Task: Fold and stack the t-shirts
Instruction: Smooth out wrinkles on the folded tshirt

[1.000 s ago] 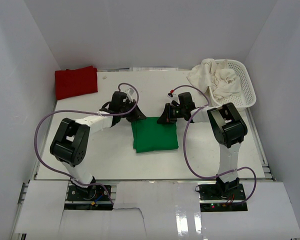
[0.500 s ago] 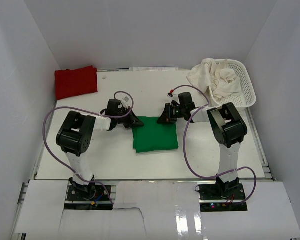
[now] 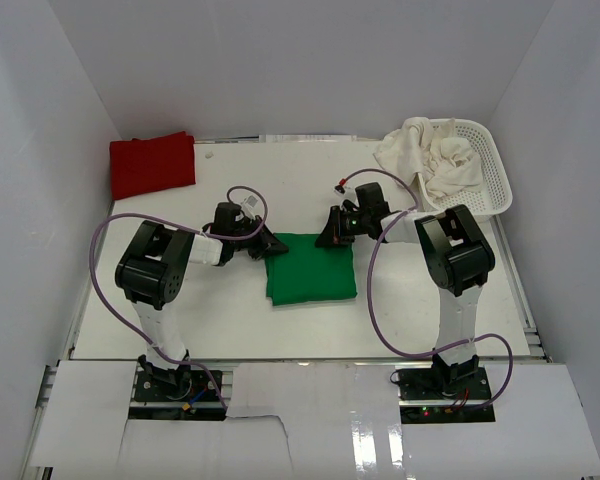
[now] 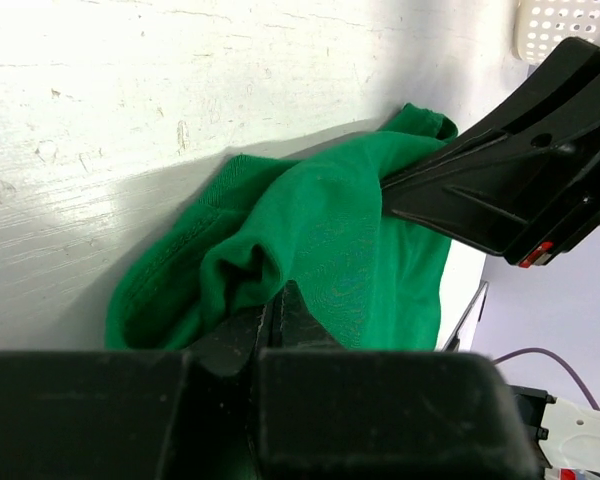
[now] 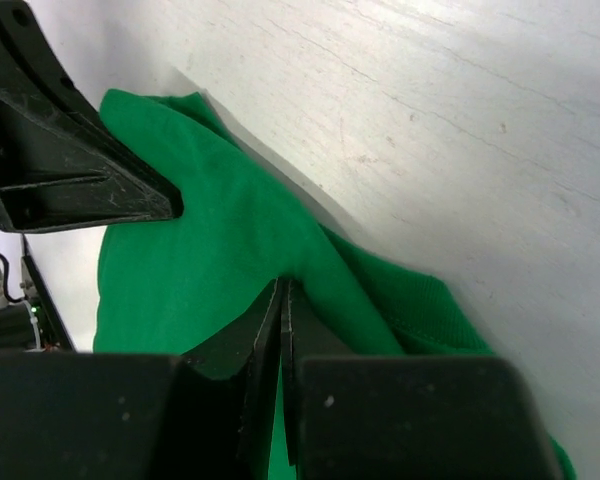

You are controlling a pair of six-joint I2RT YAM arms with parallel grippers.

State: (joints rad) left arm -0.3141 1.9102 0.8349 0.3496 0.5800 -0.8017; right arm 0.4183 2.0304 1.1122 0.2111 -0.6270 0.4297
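A bright green t-shirt [image 3: 310, 268] lies folded in a rough square at the table's middle. My left gripper [image 3: 273, 243] is shut on its far left corner, where the cloth [image 4: 350, 250] bunches at the closed fingertips of the left gripper [image 4: 280, 295]. At the far right corner my right gripper [image 3: 330, 238] is shut too, and the green cloth [image 5: 210, 250] puckers into the closed tips of the right gripper [image 5: 283, 285]. Each wrist view shows the other gripper's fingers touching the shirt. A red t-shirt [image 3: 152, 164] lies folded at the far left. Cream-white t-shirts [image 3: 430, 160] are heaped at the far right.
A white mesh basket [image 3: 490, 190] holds the cream-white heap at the far right, with cloth spilling over its left rim. White walls close in the table on three sides. Purple cables loop beside both arms.
The left arm has folded in and its gripper has dropped low onto the green shirt's far left corner. The right arm and the shirt have barely moved.
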